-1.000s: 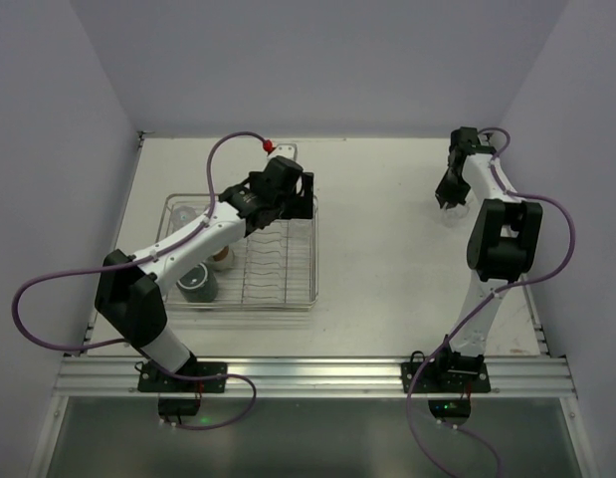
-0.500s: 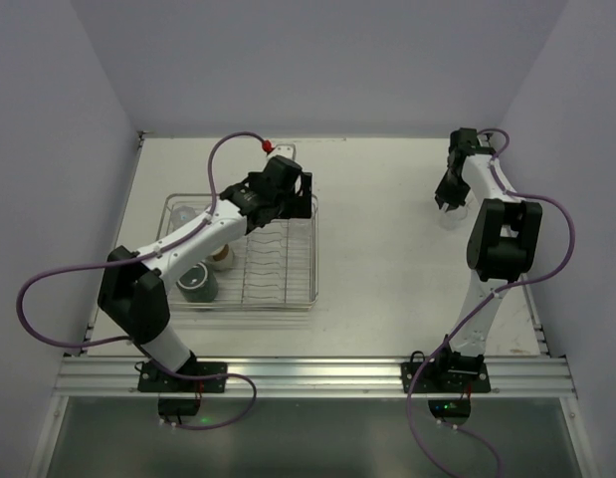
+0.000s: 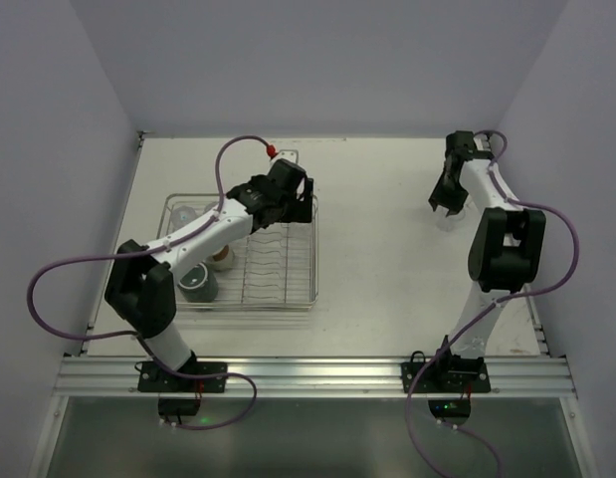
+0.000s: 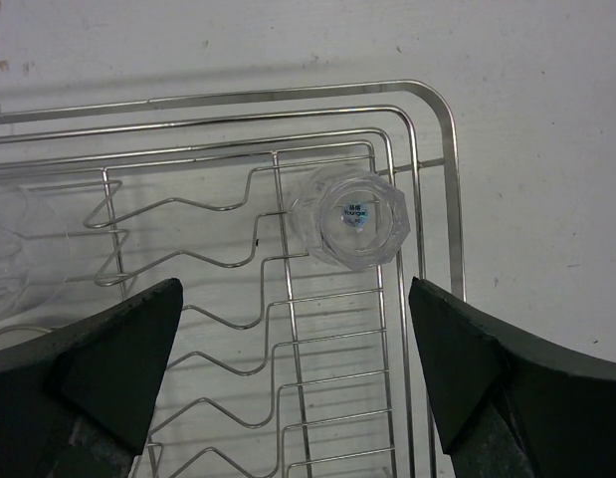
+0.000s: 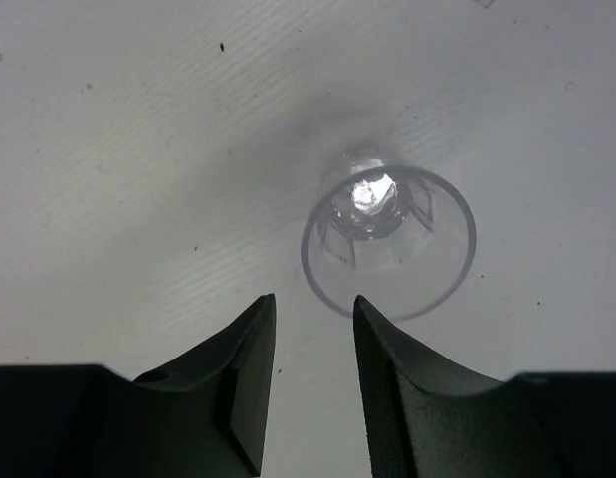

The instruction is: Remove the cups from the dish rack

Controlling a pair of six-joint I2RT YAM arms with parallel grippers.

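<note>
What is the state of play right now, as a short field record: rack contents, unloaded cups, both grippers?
rack: rectangular silver wire dish rack, left half of table
in rack: clear faceted tumbler in far right corner; cream cup with brownish band; dark grey-green mug
unloaded: clear transparent tumbler, upright on table, far right
left gripper: wide open over the corner tumbler, not touching it
right gripper: jaws apart, nothing between them, just short of the unloaded tumbler
</note>
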